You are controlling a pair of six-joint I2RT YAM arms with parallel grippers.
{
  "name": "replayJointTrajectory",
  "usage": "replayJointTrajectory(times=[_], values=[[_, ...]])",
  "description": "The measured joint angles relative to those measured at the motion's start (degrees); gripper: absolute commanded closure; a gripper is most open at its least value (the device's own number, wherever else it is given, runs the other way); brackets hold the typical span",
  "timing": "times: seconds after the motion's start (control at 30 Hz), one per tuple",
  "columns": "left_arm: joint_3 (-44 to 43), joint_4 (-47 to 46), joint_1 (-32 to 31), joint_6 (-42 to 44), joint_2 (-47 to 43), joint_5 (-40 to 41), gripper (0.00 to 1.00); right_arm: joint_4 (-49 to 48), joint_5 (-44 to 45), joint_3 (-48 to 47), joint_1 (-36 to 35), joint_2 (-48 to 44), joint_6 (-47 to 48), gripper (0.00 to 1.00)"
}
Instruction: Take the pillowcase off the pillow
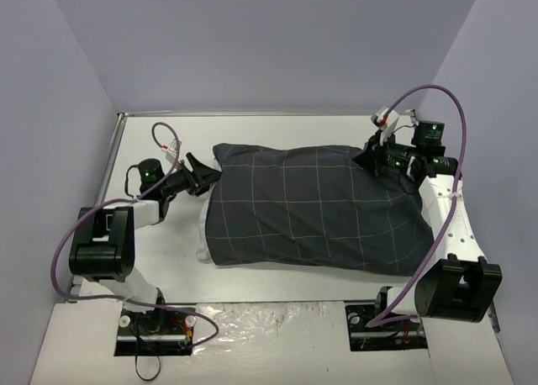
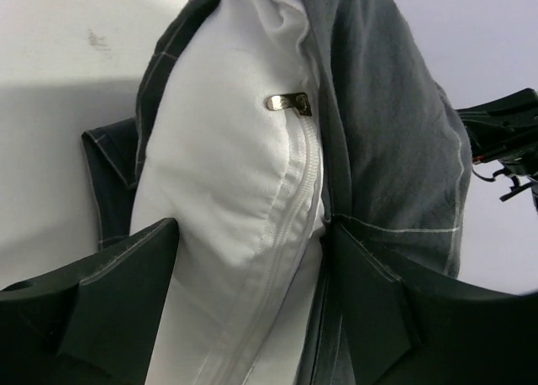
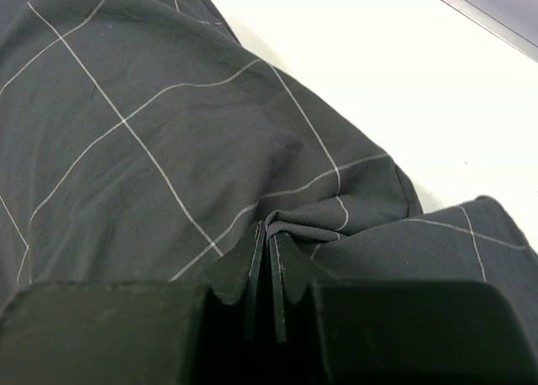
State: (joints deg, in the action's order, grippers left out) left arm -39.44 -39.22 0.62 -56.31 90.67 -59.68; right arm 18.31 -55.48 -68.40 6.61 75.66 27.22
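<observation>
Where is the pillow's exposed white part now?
Top view: the pillow pokes out of the pillowcase at its left end, beside the left gripper; left wrist view shows it between that gripper's fingers.

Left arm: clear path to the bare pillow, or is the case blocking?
Probably yes. The left gripper stands open astride the white pillow end, which sticks out of the pillowcase mouth; nothing sits between them.

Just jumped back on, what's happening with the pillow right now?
The right gripper is shut on a fold of the pillowcase at its far right corner. The left gripper sits at the open end, jaws wide either side of the white pillow poking out there. The pillowcase covers nearly all of the pillow.
</observation>
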Motion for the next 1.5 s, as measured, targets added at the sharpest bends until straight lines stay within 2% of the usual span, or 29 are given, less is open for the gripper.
replayJointTrajectory(times=[0.07, 0.1, 0.13, 0.2, 0.3, 0.33, 0.4, 0.83, 0.87, 0.9, 1.0, 1.1, 1.2, 1.33, 1.5], values=[[0.0, -5.44, -1.16, -3.58, 2.71, -0.11, 0.38, 0.0, 0.02, 0.02, 0.0, 0.0, -0.04, 1.0], [0.0, -8.11, -1.62, -5.33, 3.89, -0.11, 0.5, 0.02, 0.02, 0.07, 0.0, 0.0, -0.07, 1.0], [0.0, -10.69, -1.95, -7.41, 4.94, -0.13, 0.56, 0.02, 0.04, 0.13, 0.0, 0.0, -0.09, 1.0], [0.0, -15.91, -2.27, -10.69, 6.91, -0.33, 0.65, 0.13, 0.07, 0.37, 0.0, -0.02, -0.11, 1.0], [0.0, -20.33, -2.25, -14.38, 8.26, -0.42, 0.73, 0.44, 0.2, 0.5, 0.0, -0.02, -0.11, 1.0], [0.0, -20.94, -2.19, -14.97, 8.33, -0.42, 0.86, 0.44, 0.31, 0.5, 0.0, -0.02, -0.11, 1.0], [0.0, -21.57, -1.95, -16.13, 8.15, -0.5, 0.98, 0.44, 0.59, 0.5, 0.0, -0.02, -0.11, 1.0], [-0.02, -15.58, 10.75, -15.87, -2.58, -2.73, 0.98, 0.39, 0.81, 0.5, 0.0, -0.02, -0.15, 1.0], [-0.02, -15.37, 11.19, -15.87, -3.06, -2.75, 0.98, 0.39, 0.81, 0.5, 0.0, -0.02, -0.17, 0.94], [-0.02, -15.21, 11.32, -15.87, -3.3, -2.84, 0.98, 0.42, 0.81, 0.5, 0.0, -0.02, -0.35, 0.74], [-0.02, -14.71, 11.34, -15.76, -3.58, -2.89, 0.98, 0.39, 1.25, 0.5, 0.0, 0.0, -1.14, 0.37], [-0.02, -13.35, 11.34, -14.88, -3.69, -2.86, 0.98, 0.39, 2.58, 0.37, 0.11, 0.44, -2.6, 0.22], [-0.02, -11.82, 11.43, -13.51, -3.8, -2.84, 0.98, 0.39, 4.0, -1.22, 0.81, 2.73, -6.01, 0.15], [-0.02, -9.97, 11.58, -12.04, -3.8, -2.84, 0.98, 0.02, 5.99, -4.09, 3.89, 7.45, -10.71, 0.12], [-0.02, -8.07, 11.96, -10.38, -3.8, -2.82, 0.98, 0.5, 3.39, -4.37, 8.39, 9.42, -8.81, 0.1]])
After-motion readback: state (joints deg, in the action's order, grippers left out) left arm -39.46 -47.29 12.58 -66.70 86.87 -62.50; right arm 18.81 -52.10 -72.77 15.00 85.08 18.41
